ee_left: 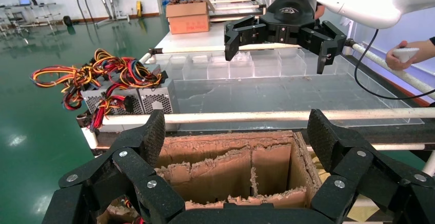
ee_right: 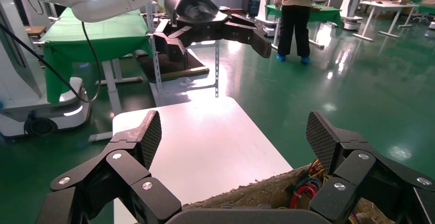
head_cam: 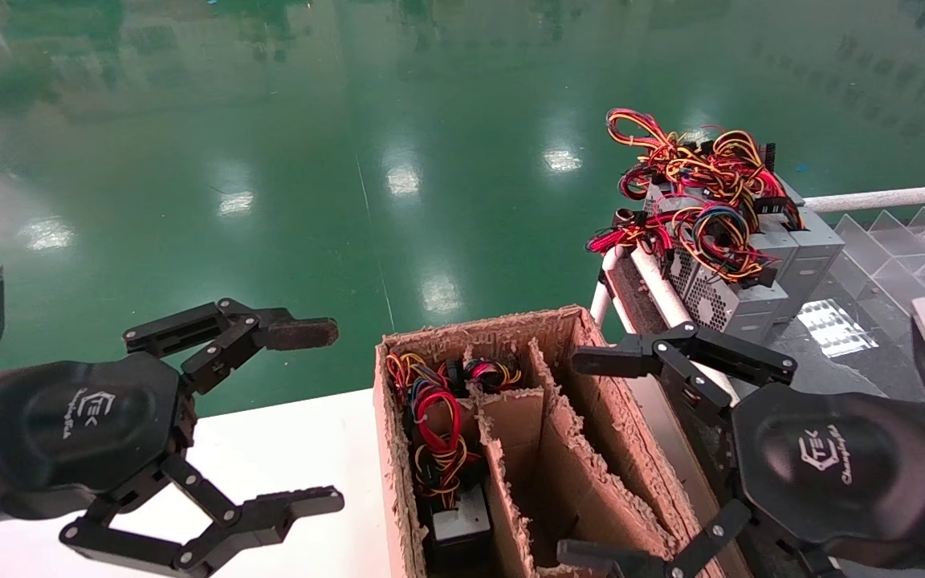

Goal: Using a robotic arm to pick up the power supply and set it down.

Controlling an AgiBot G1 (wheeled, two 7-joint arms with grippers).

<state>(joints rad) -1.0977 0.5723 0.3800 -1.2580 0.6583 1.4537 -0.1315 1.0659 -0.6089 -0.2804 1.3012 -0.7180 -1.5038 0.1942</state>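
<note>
The power supply is a grey box with a round perforated grille and a coil of blue, red, yellow and orange wires on top. It stands at the near end of a row of grey units on the rack at the right. My right gripper, with all-black fingertips, hangs open and holds nothing. It sits over the right side of the cardboard box, short of the power supply. In its own view the fingers spread wide. My left gripper is open over the white table.
The box has torn dividers; its left compartment holds a black unit with a white label under tangled wires. More grey units with red and yellow wires stand behind. A white tube rail and clear dividers edge the rack.
</note>
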